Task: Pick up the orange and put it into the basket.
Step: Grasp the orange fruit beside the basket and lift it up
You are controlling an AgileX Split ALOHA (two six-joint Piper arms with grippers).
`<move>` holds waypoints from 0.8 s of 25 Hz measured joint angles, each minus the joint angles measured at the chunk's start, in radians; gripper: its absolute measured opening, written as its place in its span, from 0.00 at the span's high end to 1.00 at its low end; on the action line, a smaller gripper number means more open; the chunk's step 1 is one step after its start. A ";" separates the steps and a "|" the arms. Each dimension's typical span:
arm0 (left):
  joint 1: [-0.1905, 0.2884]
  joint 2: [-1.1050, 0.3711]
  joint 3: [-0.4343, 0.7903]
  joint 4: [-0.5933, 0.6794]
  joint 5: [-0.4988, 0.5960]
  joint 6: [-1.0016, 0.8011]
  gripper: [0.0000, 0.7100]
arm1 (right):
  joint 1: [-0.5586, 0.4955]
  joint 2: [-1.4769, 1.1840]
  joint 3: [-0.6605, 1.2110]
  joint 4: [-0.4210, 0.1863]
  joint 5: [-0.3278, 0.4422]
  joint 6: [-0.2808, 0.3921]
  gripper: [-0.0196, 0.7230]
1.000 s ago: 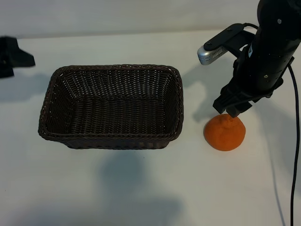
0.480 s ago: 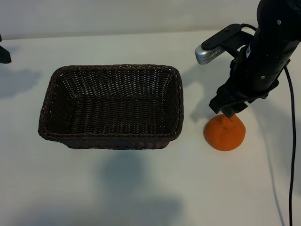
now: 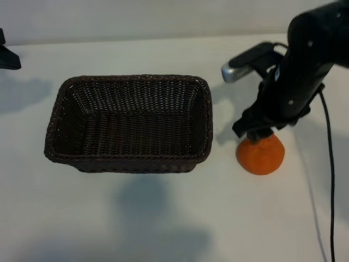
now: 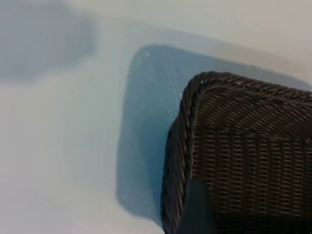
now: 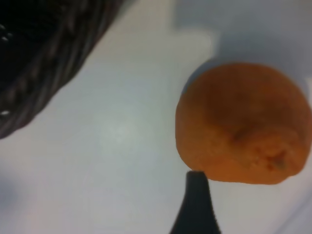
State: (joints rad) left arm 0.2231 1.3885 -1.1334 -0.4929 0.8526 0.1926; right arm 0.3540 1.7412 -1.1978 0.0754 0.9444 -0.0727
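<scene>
- Orange (image 3: 260, 156) sits on the counter (image 3: 163, 218) just beside the basket (image 3: 128, 123), off the basket's right end and clear of its rim.
- Right gripper (image 3: 255, 132) hangs directly over the orange, pointing straight down, its jaws spread wide and holding nothing; the tips look to be at the fruit's crown, though I cannot tell whether they touch it.
- Left gripper (image 3: 7, 54) is parked well away from the basket, beyond its far left corner; from the little that shows I'd take its jaws as standing open and empty.
- Risk, as I judge it: the right wrist view shows one fingertip (image 5: 196, 204) at the edge of the fruit, not clearly outside it, so a descent from here could press a finger onto the skin and roll the orange away, toward or away from the basket.
- A second risk: the fruit is round and a bit lumpy, so a squeeze too high on it could squirt it out of the jaws.
- A low carry afterwards could knock the fruit against the basket's near wall.
- Looks: bright orange, dimpled skin, slightly peaked on top, a small stem dimple showing, far smaller than the dark woven basket, which is empty.
</scene>
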 joint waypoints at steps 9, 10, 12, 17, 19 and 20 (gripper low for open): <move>0.000 0.000 0.000 -0.001 0.006 0.006 0.17 | 0.000 0.012 0.070 -0.028 -0.157 0.057 0.25; 0.000 0.000 0.000 -0.001 0.006 0.006 0.17 | 0.000 0.012 0.074 -0.036 -0.167 0.057 0.25; 0.000 0.000 0.000 -0.001 0.007 0.008 0.17 | 0.000 0.012 0.079 -0.047 -0.178 0.059 0.25; 0.000 0.000 0.000 -0.001 0.007 0.011 0.17 | 0.000 0.014 0.107 -0.054 -0.190 0.061 0.25; 0.000 0.000 0.000 -0.001 0.009 0.011 0.17 | 0.000 0.021 0.123 -0.058 -0.199 0.061 0.25; 0.000 0.000 0.000 -0.001 0.010 0.012 0.17 | 0.000 0.027 0.130 -0.058 -0.202 0.063 0.25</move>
State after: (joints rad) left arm 0.2231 1.3885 -1.1334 -0.4937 0.8626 0.2048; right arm 0.3540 1.7687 -1.0676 0.0171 0.7424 -0.0100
